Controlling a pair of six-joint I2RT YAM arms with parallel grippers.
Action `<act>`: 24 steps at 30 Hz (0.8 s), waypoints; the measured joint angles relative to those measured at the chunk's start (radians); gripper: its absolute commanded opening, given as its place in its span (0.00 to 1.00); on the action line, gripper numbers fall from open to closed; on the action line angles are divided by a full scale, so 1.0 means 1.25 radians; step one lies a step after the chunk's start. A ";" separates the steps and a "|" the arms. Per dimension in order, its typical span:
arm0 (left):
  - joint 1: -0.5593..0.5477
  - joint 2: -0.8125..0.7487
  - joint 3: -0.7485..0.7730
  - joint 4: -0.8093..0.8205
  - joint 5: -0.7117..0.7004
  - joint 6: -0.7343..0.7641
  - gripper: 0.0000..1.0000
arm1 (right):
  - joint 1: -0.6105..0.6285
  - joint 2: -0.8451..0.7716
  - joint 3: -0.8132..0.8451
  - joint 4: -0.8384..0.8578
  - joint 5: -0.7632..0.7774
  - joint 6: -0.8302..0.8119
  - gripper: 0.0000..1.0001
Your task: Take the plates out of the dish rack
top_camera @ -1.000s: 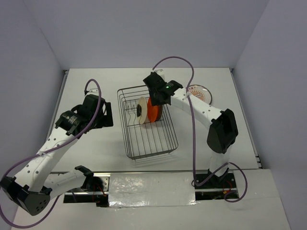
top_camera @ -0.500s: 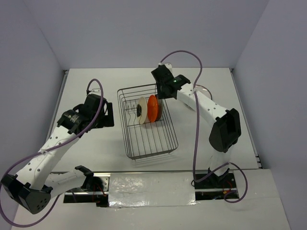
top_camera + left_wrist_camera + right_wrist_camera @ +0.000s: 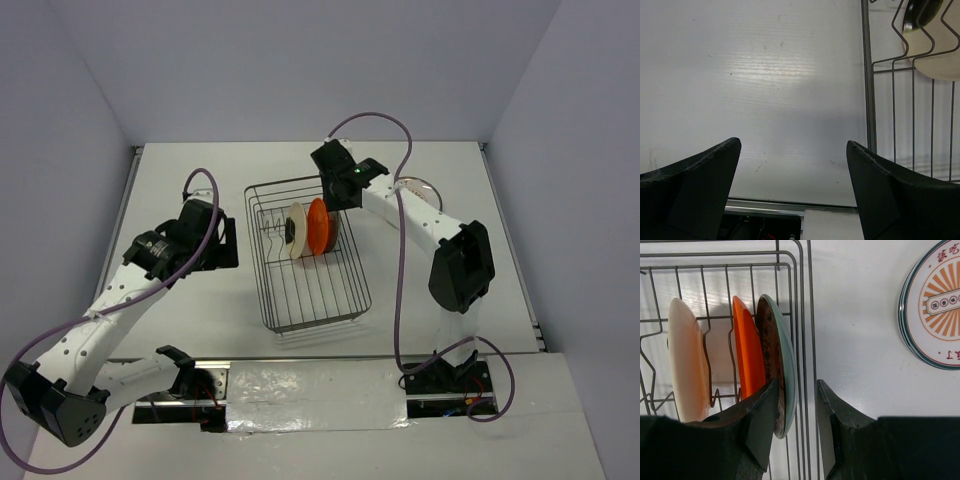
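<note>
The dark wire dish rack [image 3: 330, 300] stands mid-table. Three plates stand on edge in it: cream [image 3: 295, 230], orange [image 3: 318, 227], and teal with a brown inner face [image 3: 789, 355] against the right wall. My right gripper [image 3: 340, 192] hangs over the rack's far right side. In the right wrist view its jaws [image 3: 797, 390] are a little apart, straddling the teal plate's rim and the rack's wall wires [image 3: 810, 300]. The sunburst plate [image 3: 935, 305] lies flat on the table to the right. My left gripper [image 3: 228, 240] is open and empty left of the rack.
The left wrist view shows the rack's left wall [image 3: 867, 75], the cream plate [image 3: 940, 65] with its dark patch behind the prongs, and the table's near edge [image 3: 765, 205]. The right arm partly covers the sunburst plate [image 3: 425, 188] in the top view.
My right gripper has shifted a little back and to the right over the rack's far right side. The left arm has barely moved. The plates in the rack have not moved.
</note>
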 measured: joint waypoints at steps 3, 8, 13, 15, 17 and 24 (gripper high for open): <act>0.000 0.000 -0.002 0.001 0.000 0.000 0.99 | 0.002 0.004 -0.009 0.002 -0.009 0.001 0.41; 0.000 0.000 -0.002 0.006 0.000 0.000 1.00 | 0.008 0.015 -0.027 -0.002 -0.011 0.007 0.15; 0.000 0.001 -0.002 0.011 0.000 0.000 0.99 | 0.022 0.025 -0.021 -0.018 0.030 0.024 0.03; 0.000 0.001 -0.002 0.013 0.000 0.000 0.99 | 0.027 0.029 0.003 -0.056 0.056 0.038 0.00; 0.000 0.002 -0.002 0.013 0.000 0.000 0.99 | 0.031 0.032 0.055 -0.118 0.087 0.056 0.00; 0.000 0.029 -0.002 0.019 0.002 0.002 1.00 | 0.011 -0.034 0.203 -0.274 0.229 0.140 0.00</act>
